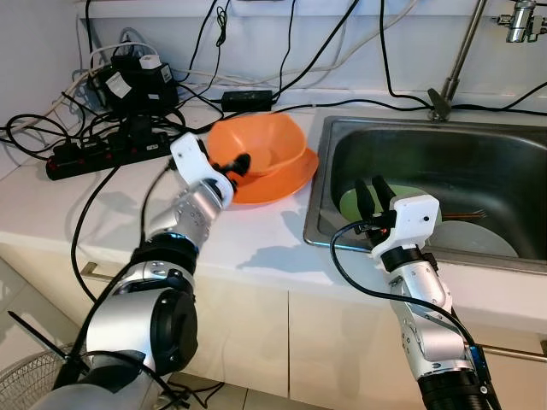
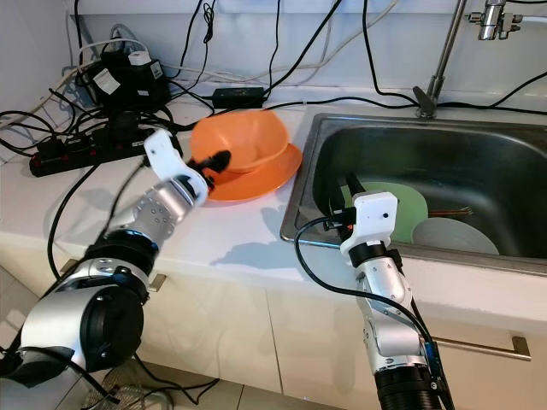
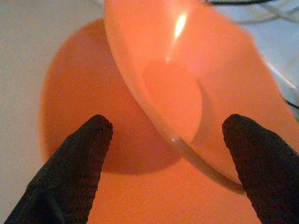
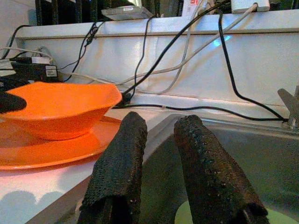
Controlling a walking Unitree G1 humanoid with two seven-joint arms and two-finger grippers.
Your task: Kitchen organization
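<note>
On the white counter's left end lay a black power strip in tangled cables. Just beside it, the left gripper reached forward over the rim of the glossy orange plastic bowl, which sat tilted on a flat orange plate; the wrist view showed its fingers spread either side of that rim, not touching. The right gripper, held about level, hung over the stainless steel sink, fingers slightly parted, partly hiding a pale green plate beside a white plate.
</note>
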